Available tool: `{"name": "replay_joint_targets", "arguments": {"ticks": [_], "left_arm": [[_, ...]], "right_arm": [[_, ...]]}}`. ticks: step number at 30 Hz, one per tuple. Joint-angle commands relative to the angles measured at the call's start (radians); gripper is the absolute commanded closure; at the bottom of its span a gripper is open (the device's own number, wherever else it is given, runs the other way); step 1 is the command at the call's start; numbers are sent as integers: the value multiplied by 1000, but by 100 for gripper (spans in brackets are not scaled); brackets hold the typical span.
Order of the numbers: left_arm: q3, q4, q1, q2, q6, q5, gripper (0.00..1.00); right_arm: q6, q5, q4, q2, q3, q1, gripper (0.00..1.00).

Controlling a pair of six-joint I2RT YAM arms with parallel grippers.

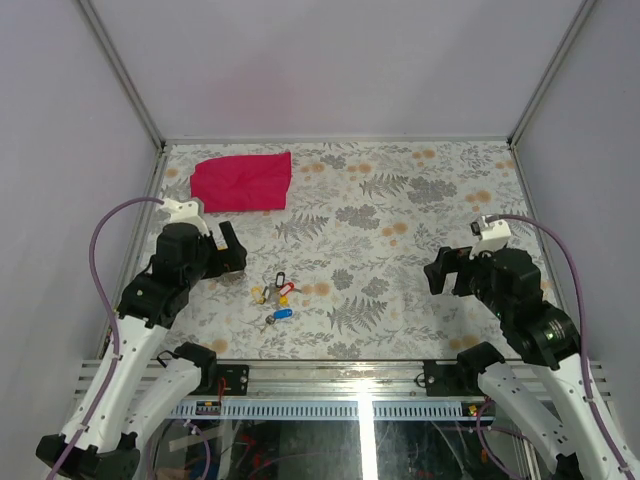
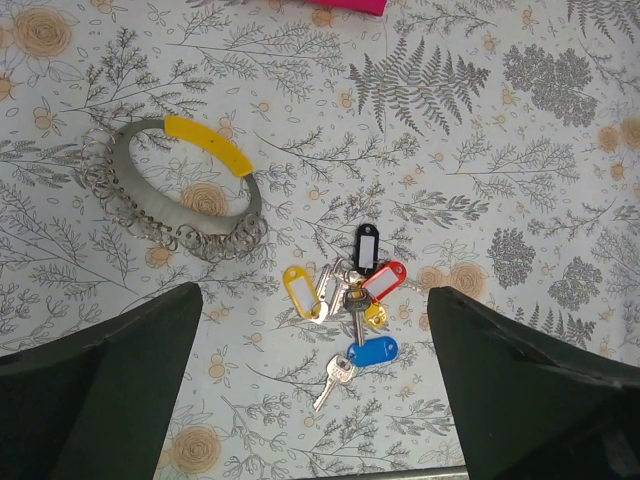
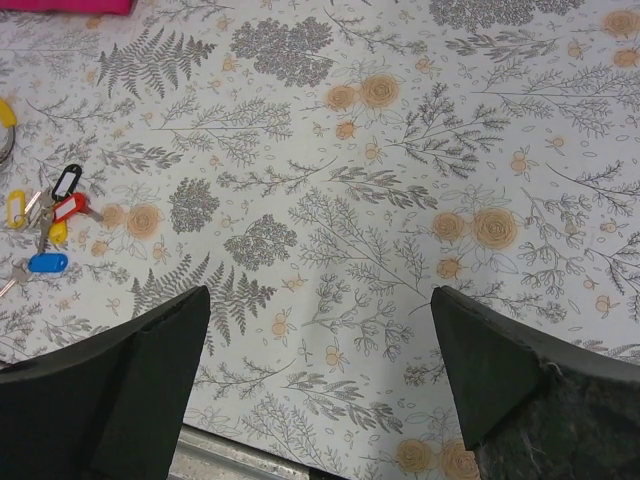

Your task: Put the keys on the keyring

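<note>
Keys (image 2: 352, 298) in a loose cluster on table (image 2: 500, 150), keyring (image 2: 215, 150) nearby, apart

The top view looks down from above the near edge over the whole bench (image 1: 400, 200). Both wrist views face down from nearer; all three share the keys (image 2: 352, 298).

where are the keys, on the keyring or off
Off. The keys lie in a loose cluster apart from the keyring, not touching it.
</note>
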Motion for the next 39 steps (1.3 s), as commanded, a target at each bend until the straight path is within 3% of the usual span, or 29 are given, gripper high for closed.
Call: {"name": "replay_joint_targets", "arguments": {"ticks": [1,11,23,29,34,39], "left_arm": [[34,74,8,16,-20,16,0],[64,89,10,57,-14,21,0],[86,82,13,216,-80,40,0],[54,117,13,288,-135,24,0],[18,177,8,364,-189,103,0],[-46,224,-68,385,-252,62,0]], "right_arm": [[23,-13,73,37,43,-16,1],[87,38,76,151,74,-23,1],[138,-42,63,418,101,-25,1],[118,-87,119,458,88,-25,1],[85,-139,121,487,72,-25,1],[69,-155,125,465,32,-26,1]]}}
